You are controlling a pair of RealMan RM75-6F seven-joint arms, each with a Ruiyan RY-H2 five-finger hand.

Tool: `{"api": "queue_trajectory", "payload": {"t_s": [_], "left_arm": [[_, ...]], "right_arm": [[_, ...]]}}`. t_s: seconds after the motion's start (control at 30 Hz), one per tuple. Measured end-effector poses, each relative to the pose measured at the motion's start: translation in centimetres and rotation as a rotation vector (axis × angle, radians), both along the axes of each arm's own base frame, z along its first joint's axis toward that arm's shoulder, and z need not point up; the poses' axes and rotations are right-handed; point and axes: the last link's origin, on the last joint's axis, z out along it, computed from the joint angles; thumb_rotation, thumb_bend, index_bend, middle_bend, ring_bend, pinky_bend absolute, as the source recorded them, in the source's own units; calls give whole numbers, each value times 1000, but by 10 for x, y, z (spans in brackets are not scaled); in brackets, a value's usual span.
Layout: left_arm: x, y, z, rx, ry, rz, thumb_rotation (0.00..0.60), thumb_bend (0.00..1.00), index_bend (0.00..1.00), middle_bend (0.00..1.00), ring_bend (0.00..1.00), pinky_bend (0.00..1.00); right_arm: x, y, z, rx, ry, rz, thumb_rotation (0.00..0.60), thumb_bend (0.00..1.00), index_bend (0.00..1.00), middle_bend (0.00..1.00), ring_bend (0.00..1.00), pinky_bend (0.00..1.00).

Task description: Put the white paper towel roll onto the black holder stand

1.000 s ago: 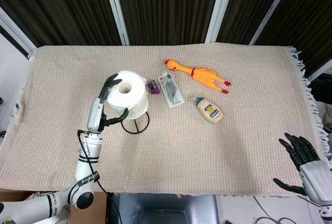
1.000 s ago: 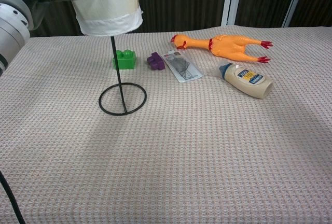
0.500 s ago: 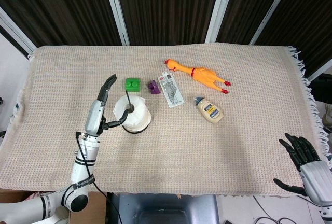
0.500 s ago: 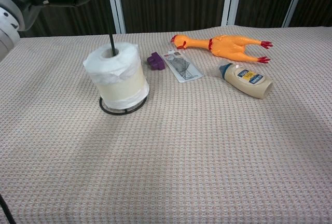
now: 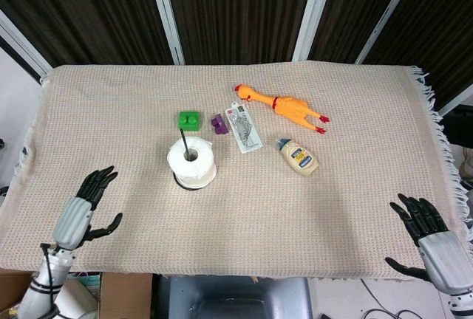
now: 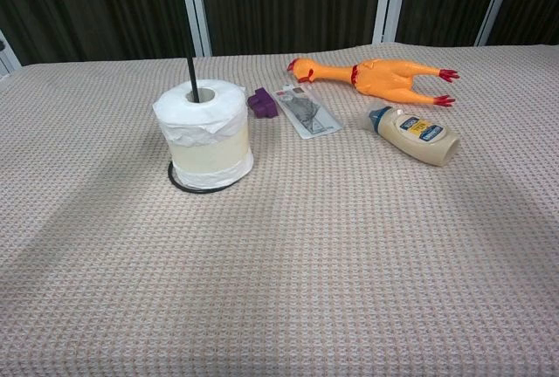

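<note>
The white paper towel roll stands upright on the black holder stand, whose thin rod passes up through the roll's core; the stand's ring base shows under the roll. My left hand is at the table's near left edge, far from the roll, fingers spread and empty. My right hand hovers at the near right corner, fingers apart, holding nothing. Neither hand shows in the chest view.
Behind the roll lie a green brick, a purple brick and a flat packet. A rubber chicken and a mayonnaise bottle lie to the right. A beige woven cloth covers the table.
The roll slid down the rod and now rests on the stand's base. My left hand let go of it and drew back to the near left edge. The right hand barely moved.
</note>
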Motion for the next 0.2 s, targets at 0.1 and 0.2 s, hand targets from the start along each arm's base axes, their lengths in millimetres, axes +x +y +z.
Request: {"api": "queue_trajectory", "payload": {"t_s": [0.1, 0.2], "left_arm": [[-34, -17, 7, 23, 139, 29, 600, 415, 0, 0, 0, 0], [-53, -24, 14, 23, 243, 38, 600, 414, 0, 0, 0, 0]], "right_arm": [[1, 0, -5, 0, 17, 1, 600, 0, 0, 0, 0, 0], [2, -2, -12, 10, 31, -2, 600, 0, 0, 0, 0, 0]]}}
